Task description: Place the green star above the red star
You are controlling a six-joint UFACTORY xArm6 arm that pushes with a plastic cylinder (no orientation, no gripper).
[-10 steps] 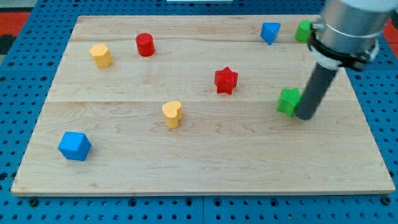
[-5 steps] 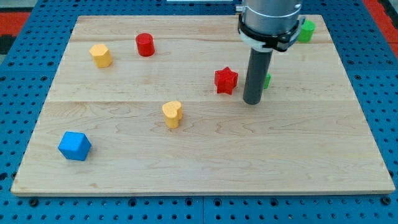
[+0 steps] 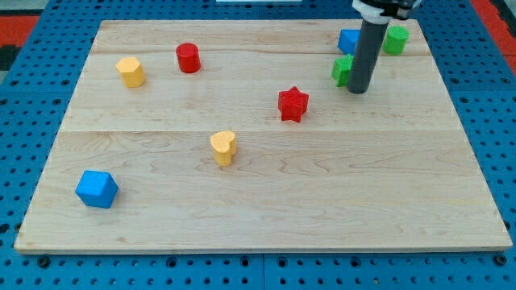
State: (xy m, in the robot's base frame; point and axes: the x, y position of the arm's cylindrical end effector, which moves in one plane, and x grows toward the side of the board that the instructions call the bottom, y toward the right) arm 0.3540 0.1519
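Observation:
The red star [image 3: 293, 104] lies right of the board's middle. The green star [image 3: 343, 70] sits up and to the right of it, partly hidden behind my rod. My tip [image 3: 358, 90] rests on the board touching the green star's right side, to the right of and above the red star. A blue block [image 3: 348, 39] lies just above the green star, close to it.
A second green block [image 3: 395, 39] sits at the board's top right. A red cylinder [image 3: 188, 58] and a yellow block [image 3: 131, 72] lie at the upper left. A yellow heart [image 3: 223, 147] is near the middle, a blue cube [image 3: 97, 188] at the lower left.
The rod swept the green star from the right side toward the red star, then up and right; the star now lies just below the blue block. Other blocks have not moved.

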